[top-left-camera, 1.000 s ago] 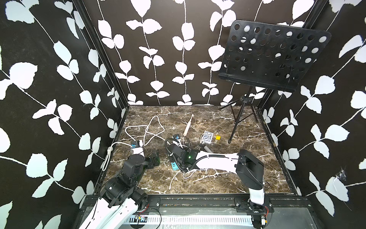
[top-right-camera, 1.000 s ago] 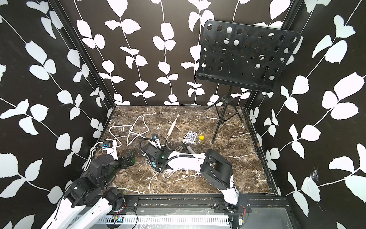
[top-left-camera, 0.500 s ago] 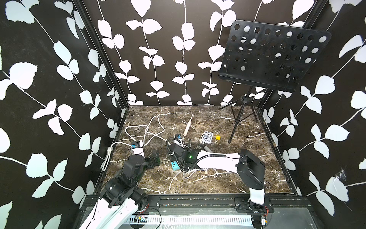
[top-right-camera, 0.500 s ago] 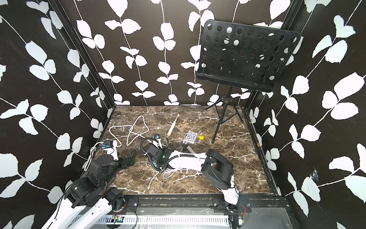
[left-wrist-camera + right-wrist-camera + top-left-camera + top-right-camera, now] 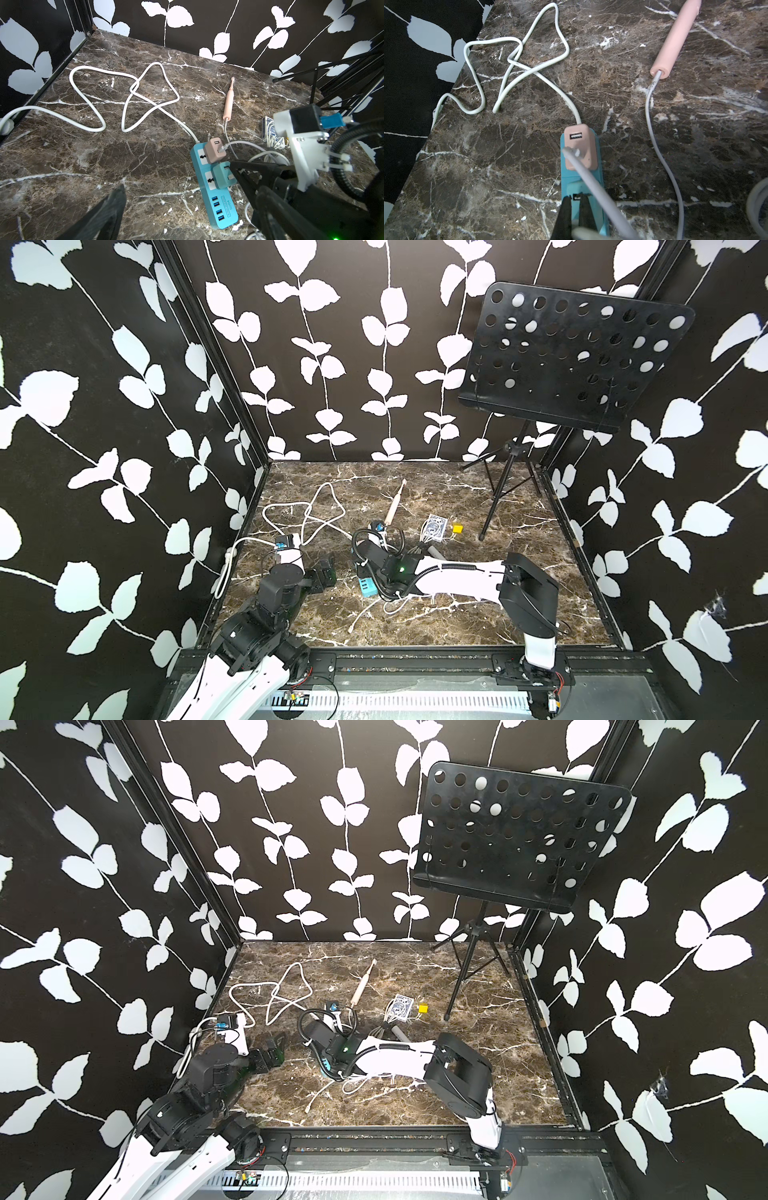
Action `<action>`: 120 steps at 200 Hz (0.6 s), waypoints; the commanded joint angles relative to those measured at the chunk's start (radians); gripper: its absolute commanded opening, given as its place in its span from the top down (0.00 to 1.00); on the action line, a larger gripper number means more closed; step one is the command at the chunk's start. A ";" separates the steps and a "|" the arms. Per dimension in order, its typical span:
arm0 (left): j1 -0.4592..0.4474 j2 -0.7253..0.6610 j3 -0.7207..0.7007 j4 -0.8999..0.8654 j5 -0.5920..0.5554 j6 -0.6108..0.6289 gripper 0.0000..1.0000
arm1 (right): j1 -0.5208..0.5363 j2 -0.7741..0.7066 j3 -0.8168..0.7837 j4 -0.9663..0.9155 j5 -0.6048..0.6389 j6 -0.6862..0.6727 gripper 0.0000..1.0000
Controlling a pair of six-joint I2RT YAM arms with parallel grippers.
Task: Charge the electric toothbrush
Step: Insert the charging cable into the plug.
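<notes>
Right wrist view suggests the task is nearly done. The pink toothbrush (image 5: 675, 37) lies flat on the tabletop (image 5: 457, 614) at about 1 o'clock from the power strip (image 5: 223, 209). Its charging cable (image 5: 646, 116) enters its base, and the cable's USB plug (image 5: 571, 150) sits at the lower port of the pink adapter (image 5: 580, 145), which stands in the strip's 12 o'clock socket. A little of the plug seems to show outside the port, so I judge the step in hand to be seating it fully and then backing off. The right gripper (image 5: 575, 200) is low over the strip at 6 o'clock from the pink adapter, its fingers almost together with nothing I can make out between them. The cable runs just beside it at 3 o'clock. The left gripper (image 5: 327, 572), at 9 o'clock from the strip in a top view, is spread wide and empty. To do this well, press the plug straight along the port's axis, since the strip looks light enough to slide. The left gripper could steady its 6 o'clock end. Lift away clear of the cable so it cannot snag, and avoid the teal adapter (image 5: 223, 176), which sits in the strip's next socket with a USB plug at its port.
</notes>
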 commanded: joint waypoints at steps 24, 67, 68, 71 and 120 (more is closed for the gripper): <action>0.001 0.009 -0.014 0.035 0.005 0.009 0.01 | 0.013 0.037 0.038 -0.240 -0.052 0.069 0.81; 0.000 0.018 -0.006 0.036 0.002 0.023 0.01 | 0.026 -0.034 0.087 -0.168 -0.064 0.004 0.65; 0.000 0.018 -0.006 0.036 0.002 0.023 0.01 | 0.027 -0.036 0.088 -0.166 -0.065 0.002 0.65; 0.000 0.018 -0.005 0.035 0.002 0.024 0.01 | 0.029 -0.042 0.087 -0.161 -0.067 -0.004 0.63; 0.000 0.008 -0.004 0.034 -0.006 0.028 0.01 | 0.032 -0.069 0.122 -0.211 -0.079 -0.032 0.49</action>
